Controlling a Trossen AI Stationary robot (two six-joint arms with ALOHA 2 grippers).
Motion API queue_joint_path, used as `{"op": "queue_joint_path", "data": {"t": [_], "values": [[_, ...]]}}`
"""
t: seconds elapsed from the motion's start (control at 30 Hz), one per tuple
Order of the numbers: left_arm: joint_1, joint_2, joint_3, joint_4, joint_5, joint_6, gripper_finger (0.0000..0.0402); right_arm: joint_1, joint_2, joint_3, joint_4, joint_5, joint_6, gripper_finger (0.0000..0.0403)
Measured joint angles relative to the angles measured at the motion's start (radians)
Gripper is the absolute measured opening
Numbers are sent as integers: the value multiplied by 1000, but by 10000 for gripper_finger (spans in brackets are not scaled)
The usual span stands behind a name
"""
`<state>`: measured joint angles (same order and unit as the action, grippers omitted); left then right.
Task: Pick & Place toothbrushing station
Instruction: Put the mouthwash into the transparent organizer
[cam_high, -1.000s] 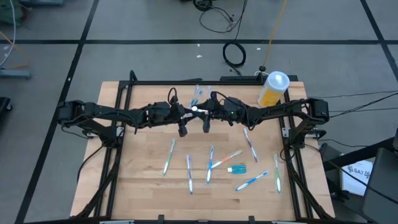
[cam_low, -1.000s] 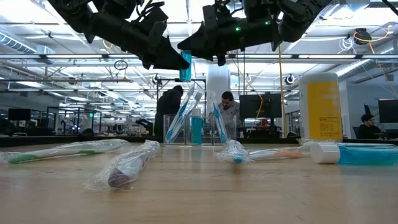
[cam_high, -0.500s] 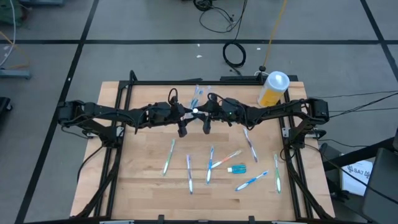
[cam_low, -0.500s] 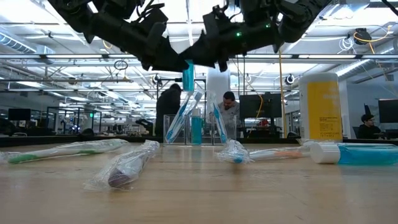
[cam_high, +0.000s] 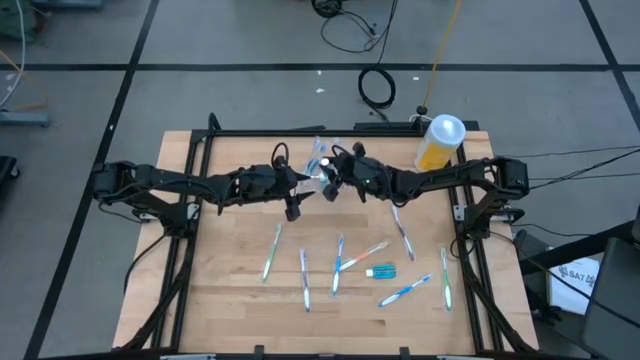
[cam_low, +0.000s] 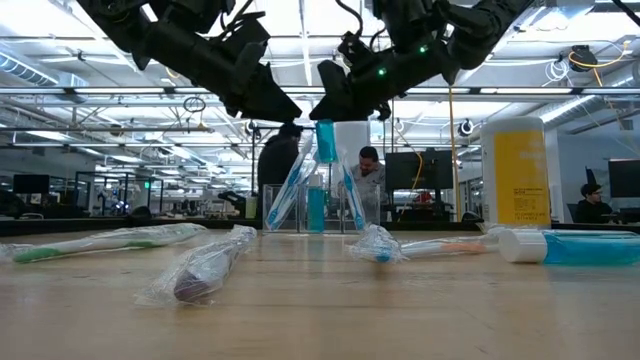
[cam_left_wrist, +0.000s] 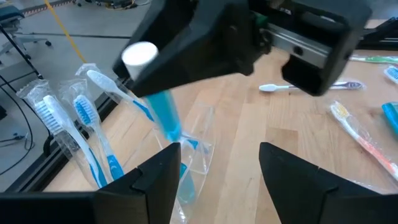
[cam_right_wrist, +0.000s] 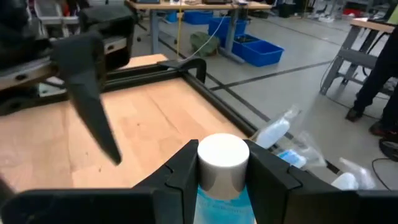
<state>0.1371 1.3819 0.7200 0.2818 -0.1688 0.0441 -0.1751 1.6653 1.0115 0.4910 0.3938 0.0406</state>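
Observation:
My right gripper (cam_high: 328, 186) is shut on a teal toothpaste tube (cam_low: 325, 140) with a white cap (cam_right_wrist: 222, 160), just above the clear plastic cup (cam_low: 315, 200). The cup stands near the table's far edge and holds several toothbrushes (cam_left_wrist: 62, 124) and another teal tube (cam_low: 315, 210). My left gripper (cam_high: 293, 205) is open and empty just left of the right gripper; its fingers show in the left wrist view (cam_left_wrist: 221, 168). Several wrapped toothbrushes (cam_high: 338, 262) and a third teal tube (cam_high: 382, 270) lie flat on the table. My right gripper pinches the tube just below its white cap (cam_right_wrist: 222, 160) between its two fingers (cam_right_wrist: 180, 177). The fingers come from the table's right, slanting down. The tube (cam_left_wrist: 166, 115) hangs clear, cap end up and flat end down, slightly tilted over the cup.
A large yellow bottle with a white cap (cam_high: 438, 142) stands at the far right corner. A black frame (cam_high: 190, 215) borders the table. The loose toothbrushes lie across the near middle and right (cam_high: 405, 290). People show in the room beyond (cam_low: 368, 180).
My right gripper has carried the tube from beside my left gripper toward the far edge and down to just above the cup, turning as it went. My left gripper has stayed about where it was.

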Motion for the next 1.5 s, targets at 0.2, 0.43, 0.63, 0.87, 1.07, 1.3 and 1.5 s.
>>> {"op": "queue_joint_path", "data": {"t": [0.2, 0.43, 0.63, 0.87, 1.07, 1.3, 1.5], "values": [[0, 0, 0, 0, 0, 0, 225, -24, 27, -1, 9, 1, 43, 100], [0, 0, 0, 0, 0, 0, 225, -48, 100, -2, 128, 0, 53, 100], [0, 0, 0, -3, 1, 0, 225, -54, 118, -1, 144, 5, 72, 100], [0, 0, 0, -3, 1, 3, 225, -52, 110, -3, 169, -1, 69, 100], [0, 0, 0, -12, 1, 4, 225, -52, 108, -3, 204, -1, 69, 100], [0, 0, 0, -11, 1, 4, 225, -60, 109, -3, 201, 3, 83, 100], [0, 0, 0, -11, 1, 3, 225, -60, 111, -3, 168, 23, 148, 100]]}}
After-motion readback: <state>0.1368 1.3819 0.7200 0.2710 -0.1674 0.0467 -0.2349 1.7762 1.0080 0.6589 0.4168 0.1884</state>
